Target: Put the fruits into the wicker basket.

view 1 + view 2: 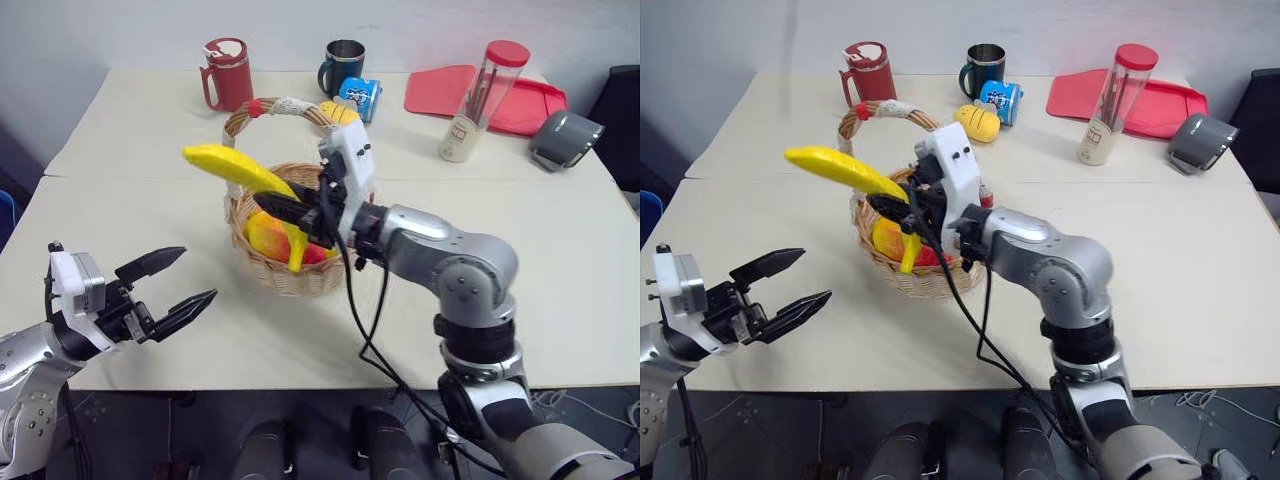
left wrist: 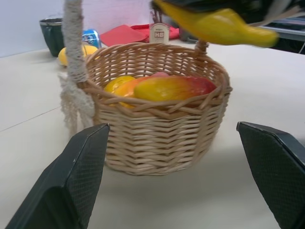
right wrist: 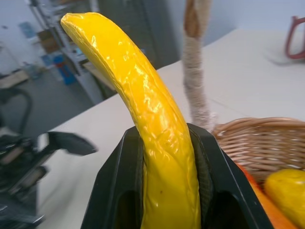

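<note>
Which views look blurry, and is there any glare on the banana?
Left wrist view: the banana at the top is motion-smeared, while the wicker basket is sharp. Right wrist view: white glare streaks along the banana's glossy skin; the left gripper behind is blurred.

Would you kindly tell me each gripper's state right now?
Left gripper: open, holding nothing.
Right gripper: shut on the curved yellow toy banana, above the round woven wicker basket.

The far end of the banana [image 2: 224, 24] was smeared by blur and its near end cut off at the picture's top edge. The mangoes [image 1: 262, 236] were half hidden behind the wicker basket [image 1: 290, 275] rim and the right gripper [image 1: 290, 212].
</note>
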{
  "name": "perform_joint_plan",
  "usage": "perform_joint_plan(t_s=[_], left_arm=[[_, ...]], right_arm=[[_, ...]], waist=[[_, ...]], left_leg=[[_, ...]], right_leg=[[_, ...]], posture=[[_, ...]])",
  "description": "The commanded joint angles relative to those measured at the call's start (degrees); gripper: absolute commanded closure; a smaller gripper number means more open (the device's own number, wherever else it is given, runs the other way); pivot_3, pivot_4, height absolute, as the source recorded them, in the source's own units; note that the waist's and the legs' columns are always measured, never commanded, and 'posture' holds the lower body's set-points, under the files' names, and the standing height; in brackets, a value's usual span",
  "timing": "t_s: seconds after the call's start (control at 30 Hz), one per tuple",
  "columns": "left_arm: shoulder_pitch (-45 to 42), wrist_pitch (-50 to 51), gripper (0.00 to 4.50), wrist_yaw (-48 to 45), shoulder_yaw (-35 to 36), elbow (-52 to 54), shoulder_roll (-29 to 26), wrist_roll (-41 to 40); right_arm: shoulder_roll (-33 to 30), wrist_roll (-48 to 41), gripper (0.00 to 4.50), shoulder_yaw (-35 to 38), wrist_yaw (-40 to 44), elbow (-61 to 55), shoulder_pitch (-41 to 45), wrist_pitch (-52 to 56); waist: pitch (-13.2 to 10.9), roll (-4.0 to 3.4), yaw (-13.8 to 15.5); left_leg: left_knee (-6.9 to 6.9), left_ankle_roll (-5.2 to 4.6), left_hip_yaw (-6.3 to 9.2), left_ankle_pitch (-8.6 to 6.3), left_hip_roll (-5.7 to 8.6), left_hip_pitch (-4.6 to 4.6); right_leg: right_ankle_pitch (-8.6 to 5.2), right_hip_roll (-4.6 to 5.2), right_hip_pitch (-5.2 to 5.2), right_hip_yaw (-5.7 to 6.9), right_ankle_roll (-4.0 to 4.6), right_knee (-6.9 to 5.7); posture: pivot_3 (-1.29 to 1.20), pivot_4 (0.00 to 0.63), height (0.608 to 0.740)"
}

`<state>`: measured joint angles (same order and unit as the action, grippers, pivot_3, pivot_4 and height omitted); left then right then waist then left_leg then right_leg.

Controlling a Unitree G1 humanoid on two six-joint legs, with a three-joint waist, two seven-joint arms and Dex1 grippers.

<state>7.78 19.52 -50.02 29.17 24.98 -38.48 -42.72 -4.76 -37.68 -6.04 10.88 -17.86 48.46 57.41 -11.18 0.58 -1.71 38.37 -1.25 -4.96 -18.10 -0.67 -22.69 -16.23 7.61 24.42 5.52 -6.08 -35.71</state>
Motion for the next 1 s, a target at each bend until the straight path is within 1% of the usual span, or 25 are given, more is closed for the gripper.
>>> perform_joint_plan(t_s=[0.03, 0.13, 0.2, 0.23, 0.3, 0.33, 0.4, 0.43, 0.47, 0.5, 0.53, 0.63, 0.73, 0.8, 0.87, 0.93, 1.0], left_arm=[[-0.19, 0.47, 0.00, 1.59, 1.81, 3.23, -0.33, -2.15], [-0.53, 1.47, 0.00, 2.41, 2.02, 4.19, -0.71, -3.41], [-0.68, 2.56, 0.00, 3.21, 1.64, 5.31, -1.04, -4.41], [-0.91, 2.80, 0.00, 3.63, 1.52, 5.72, -1.22, -4.47], [-1.60, 2.69, 0.00, 4.22, 1.48, 5.80, -1.31, -4.09], [-1.84, 2.48, 0.00, 4.40, 1.58, 5.61, -1.29, -3.83], [-2.02, 2.16, 0.00, 4.55, 1.69, 5.23, -1.34, -3.41], [-1.98, 2.07, 0.00, 4.59, 1.67, 5.23, -1.33, -3.27], [-1.94, 2.00, 0.00, 4.67, 1.62, 5.30, -1.27, -3.16], [-1.98, 1.92, 0.00, 4.70, 1.55, 5.25, -1.22, -3.04], [-2.10, 1.83, 0.00, 4.68, 1.46, 5.12, -1.19, -2.97], [-2.31, 1.37, 0.00, 4.61, 1.31, 4.71, -0.98, -2.62], [-2.21, 0.77, 0.00, 3.91, 0.86, 4.11, -0.91, -2.07], [-2.54, 0.73, 0.00, 3.83, 0.60, 3.75, -0.94, -1.95], [-2.72, 0.36, 0.00, 3.01, 0.54, 2.78, -1.13, -1.79], [-2.92, 0.10, 0.00, 2.25, 0.76, 1.87, -1.39, -1.78], [-3.22, 0.46, 0.00, 1.53, 1.45, 0.92, -1.47, -3.03]], right_arm=[[0.16, 5.29, 3.66, -1.61, -2.80, 0.62, 1.61, -2.39], [-0.19, 7.87, 3.66, -2.47, -2.29, 2.30, 1.91, -3.36], [-0.76, 9.12, 2.95, -2.65, -1.55, 3.33, 1.57, -3.62], [-1.56, 9.74, 2.72, -3.28, -0.66, 3.74, 1.38, -3.43], [-2.13, 10.44, 2.06, -3.79, 0.62, 4.46, 1.34, -3.53], [-2.49, 10.33, 1.80, -3.97, 1.76, 4.33, 1.33, -3.50], [-2.81, 10.12, 1.06, -3.97, 3.57, 3.95, 1.18, -3.50], [-3.02, 10.15, 0.82, -3.88, 4.22, 3.71, 0.94, -3.50], [-3.33, 10.11, 0.46, -3.80, 4.97, 3.39, 0.63, -3.40], [-3.90, 9.20, 0.14, -3.86, 7.28, 2.81, 0.16, -3.73], [-4.57, 7.98, 0.06, -3.90, 10.05, 1.84, -0.41, -4.26], [-8.18, -1.12, 0.06, -1.59, 24.41, -4.82, -3.31, -6.68], [-11.53, -2.98, 0.06, 1.37, 29.34, -6.16, -5.92, -9.81], [-15.03, -3.23, 0.06, 1.80, 36.58, -6.60, -7.94, -14.39], [-20.22, -5.11, 0.06, 6.20, 43.38, -6.82, -13.43, -17.77], [-24.65, -4.92, 0.06, 10.07, 46.98, -5.87, -18.48, -20.77], [-31.05, -4.98, 0.06, 13.49, 50.18, -1.31, -22.22, -19.31]], waist=[[0.00, 0.00, -0.04], [0.00, 0.00, -0.08], [0.00, 0.00, -0.09], [0.00, 0.00, -0.09], [0.00, 0.00, -0.09], [0.00, 0.00, -0.08], [0.00, 0.00, -0.16], [0.00, 0.00, -0.21], [0.00, 0.00, -0.24], [0.00, 0.00, -0.22], [0.00, 0.00, -0.16], [0.00, 0.00, 0.05], [0.00, 0.01, 0.08], [0.02, 0.04, 0.15], [0.05, 0.09, 0.34], [0.05, 0.09, 0.56], [0.05, 0.09, 0.64]], left_leg=[[0.01, 0.02, -0.01, 0.01, -0.03, 0.00], [-0.05, 0.10, -0.05, 0.06, -0.10, 0.08], [-0.10, 0.12, -0.12, 0.07, -0.13, 0.17], [-0.11, 0.11, -0.13, 0.07, -0.13, 0.17], [-0.11, 0.10, -0.15, 0.06, -0.13, 0.17], [-0.11, 0.09, -0.18, 0.05, -0.12, 0.18], [-0.11, 0.09, -0.19, 0.05, -0.13, 0.19], [-0.12, 0.09, -0.21, 0.05, -0.13, 0.19], [-0.14, 0.09, -0.22, 0.05, -0.14, 0.20], [-0.14, 0.09, -0.23, 0.05, -0.15, 0.21], [-0.14, 0.09, -0.23, 0.05, -0.15, 0.21], [-0.14, 0.04, -0.24, 0.02, -0.14, 0.19], [-0.14, -0.03, -0.25, -0.03, -0.13, 0.19], [-0.10, -0.06, -0.30, -0.05, -0.11, 0.24], [-0.11, -0.09, -0.30, -0.06, -0.11, 0.30], [-0.14, -0.10, -0.25, -0.08, -0.11, 0.31], [-0.13, -0.13, -0.31, -0.11, -0.09, 0.31]], right_leg=[[0.00, -0.02, 0.00, 0.00, 0.00, 0.00], [0.00, -0.06, 0.02, -0.04, 0.01, -0.08], [-0.02, -0.08, 0.02, -0.09, 0.04, -0.12], [-0.02, -0.08, 0.03, -0.10, 0.04, -0.12], [-0.02, -0.07, 0.03, -0.11, 0.04, -0.11], [-0.02, -0.07, 0.03, -0.12, 0.04, -0.11], [-0.02, -0.08, 0.03, -0.12, 0.04, -0.11], [-0.02, -0.09, 0.04, -0.14, 0.04, -0.11], [-0.02, -0.10, 0.05, -0.15, 0.04, -0.11], [-0.02, -0.10, 0.05, -0.15, 0.04, -0.11], [-0.02, -0.10, 0.05, -0.15, 0.04, -0.11], [-0.02, -0.10, 0.05, -0.16, 0.04, -0.05], [-0.01, -0.09, 0.02, -0.15, 0.02, -0.01], [0.01, -0.08, -0.04, -0.19, -0.02, 0.02], [0.03, -0.08, -0.11, -0.19, -0.05, 0.07], [0.03, -0.07, -0.17, -0.12, -0.05, 0.15], [0.03, -0.07, -0.18, -0.17, -0.06, 0.17]], posture=[[0.00, 0.150, 0.740], [0.00, 0.150, 0.740], [0.00, 0.150, 0.740], [0.00, 0.150, 0.740], [0.00, 0.150, 0.740], [0.00, 0.150, 0.740], [0.00, 0.150, 0.740], [0.00, 0.150, 0.740], [0.00, 0.150, 0.740], [0.00, 0.150, 0.740], [0.00, 0.150, 0.740], [0.00, 0.150, 0.740], [0.00, 0.150, 0.740], [0.00, 0.150, 0.740], [0.00, 0.150, 0.740], [0.00, 0.150, 0.740], [0.00, 0.150, 0.740]])
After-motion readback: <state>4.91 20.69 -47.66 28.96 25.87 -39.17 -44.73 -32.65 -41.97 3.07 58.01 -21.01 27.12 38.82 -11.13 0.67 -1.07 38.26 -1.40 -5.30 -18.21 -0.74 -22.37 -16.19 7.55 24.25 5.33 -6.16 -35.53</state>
